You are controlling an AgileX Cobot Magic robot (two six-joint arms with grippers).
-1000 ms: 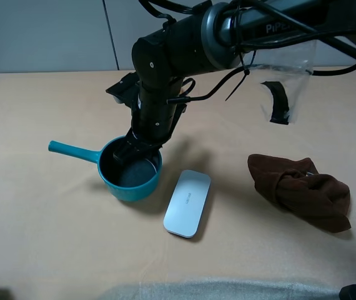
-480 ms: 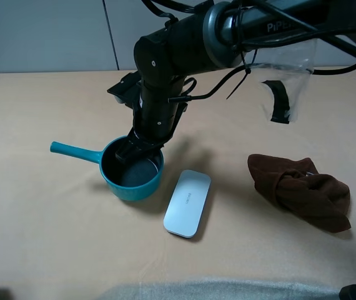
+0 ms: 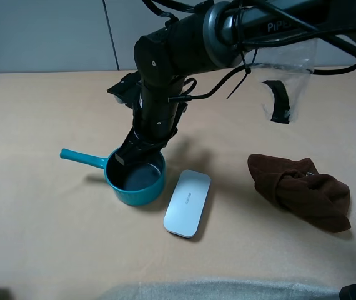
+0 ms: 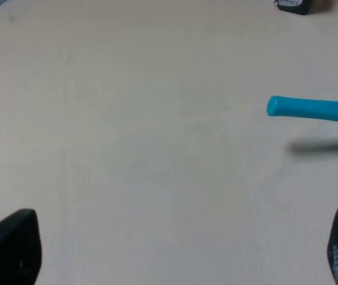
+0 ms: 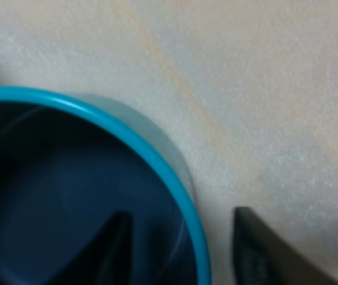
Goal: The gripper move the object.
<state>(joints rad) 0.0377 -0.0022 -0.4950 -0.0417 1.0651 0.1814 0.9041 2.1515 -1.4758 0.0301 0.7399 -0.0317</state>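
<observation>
Dragged a little toward the near edge of the counter [image 3: 40, 250] and toward its right side since half a second ago, the teal saucepan [image 3: 134, 181] now sits closer to the flat white case [image 3: 187, 203], which lies just beside it, nearer the front edge. The pan is near the counter's middle, handle pointing at the left edge. The right gripper [image 3: 131, 154] reaches down over its rim with its jaws apart. One finger [image 5: 117, 252] is inside the bowl and the other outside, neither pressing the wall. The left gripper [image 4: 175, 246] hangs with fingers spread wide, holding nothing. A brown cloth [image 3: 300, 190] lies crumpled toward the right edge, and a clear bag [image 3: 284, 87] hangs from the right arm.
</observation>
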